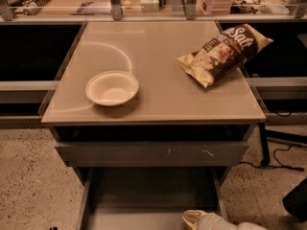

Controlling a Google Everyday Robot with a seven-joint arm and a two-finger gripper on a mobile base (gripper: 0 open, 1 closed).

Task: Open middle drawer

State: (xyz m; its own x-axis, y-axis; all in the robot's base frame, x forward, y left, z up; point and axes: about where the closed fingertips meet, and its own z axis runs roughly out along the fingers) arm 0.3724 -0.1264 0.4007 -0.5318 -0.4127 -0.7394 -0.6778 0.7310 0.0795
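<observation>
The middle drawer (148,195) stands pulled out under the cabinet, showing its shallow grey tray; its front panel is cut off by the bottom edge of the camera view. Above it sits the wider grey drawer front with pale scratch marks (153,153), closed. My gripper (193,219), pale and rounded on a white arm, is at the drawer's near right corner, at the very bottom of the view.
On the cabinet's beige top (158,104) sit a white bowl (112,87) at the left and a brown chip bag (223,54) at the right. Speckled floor lies on both sides. Cables (283,157) and a dark object (297,202) are at the right.
</observation>
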